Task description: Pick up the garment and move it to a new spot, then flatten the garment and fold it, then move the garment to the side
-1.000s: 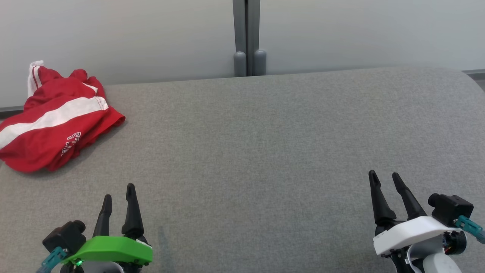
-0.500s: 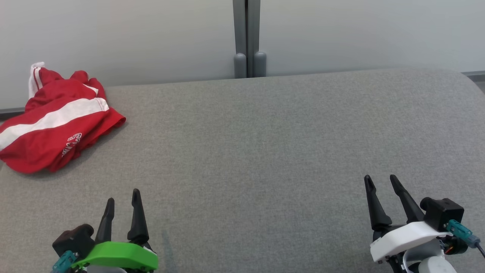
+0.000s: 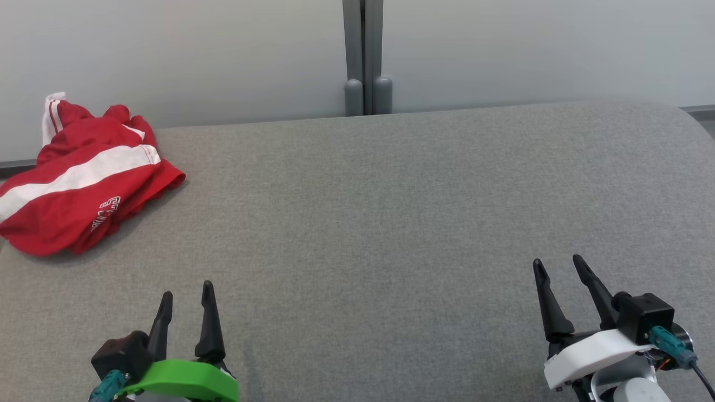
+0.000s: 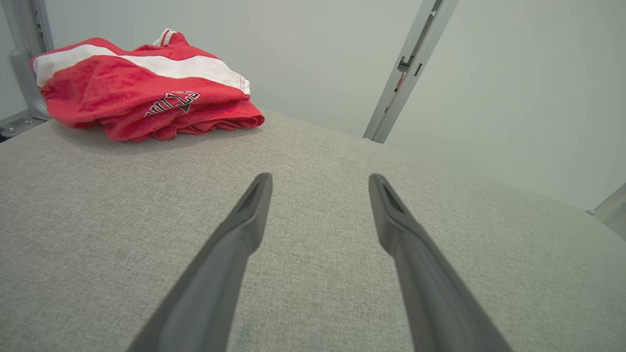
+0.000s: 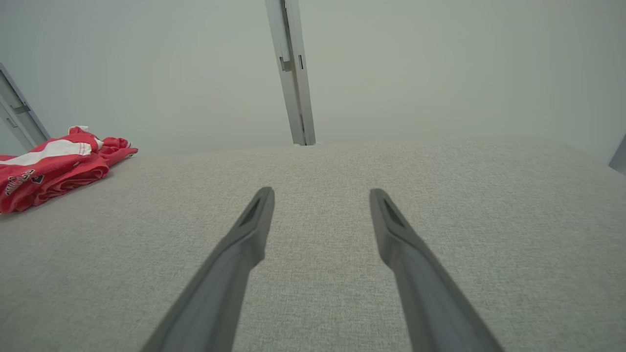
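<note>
The head view takes in both hands: the left hand (image 3: 187, 288) and right hand (image 3: 557, 259) hover low over the grey worktop (image 3: 363, 223), fingers spread, holding nothing. The left wrist view brings the red garment (image 4: 142, 93) close, showing its stacked folds and lettering. It lies bunched at the worktop's far left corner, well apart from both hands. Its long axis follows the white stripe, slanting rightward toward the far edge.
</note>
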